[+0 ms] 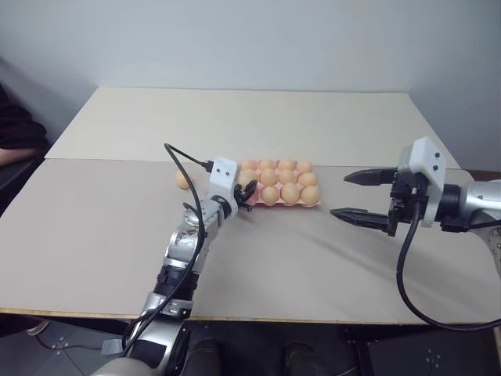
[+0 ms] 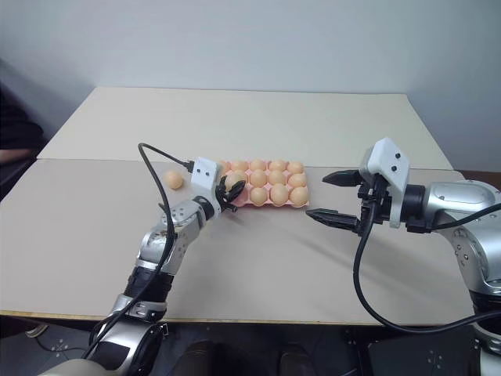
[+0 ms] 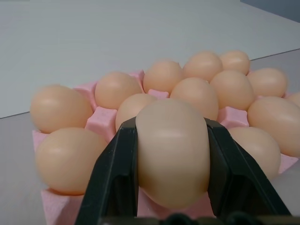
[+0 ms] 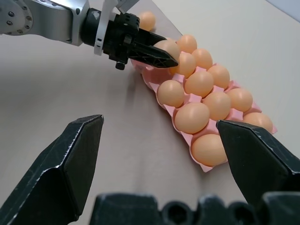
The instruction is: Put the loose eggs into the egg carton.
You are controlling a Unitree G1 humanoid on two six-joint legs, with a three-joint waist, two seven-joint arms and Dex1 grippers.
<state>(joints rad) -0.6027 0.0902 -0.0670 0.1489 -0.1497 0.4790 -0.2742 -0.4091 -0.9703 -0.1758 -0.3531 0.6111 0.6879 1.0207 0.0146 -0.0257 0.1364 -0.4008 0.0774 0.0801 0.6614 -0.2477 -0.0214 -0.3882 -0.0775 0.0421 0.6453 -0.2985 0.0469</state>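
We see the left gripper (image 1: pixel 249 190) near the centre of the left eye frame, clenched on one egg (image 3: pixel 172 152) and held at the left end of the egg carton (image 1: pixel 311 202). In the left wrist view the two black fingers (image 3: pixel 117 178) press either side of that egg, with the carton's pink cups and their eggs just beyond it. The carton lies on the pale table (image 1: pixel 258 258), just above the frame's centre, and most of its cups hold eggs. One loose egg (image 1: pixel 182 180) lies on the table to the left of the carton, apart from it. At the right of the frame we see the right gripper (image 1: pixel 354 195) released, its fingers spread wide, pointing toward the carton without touching it.
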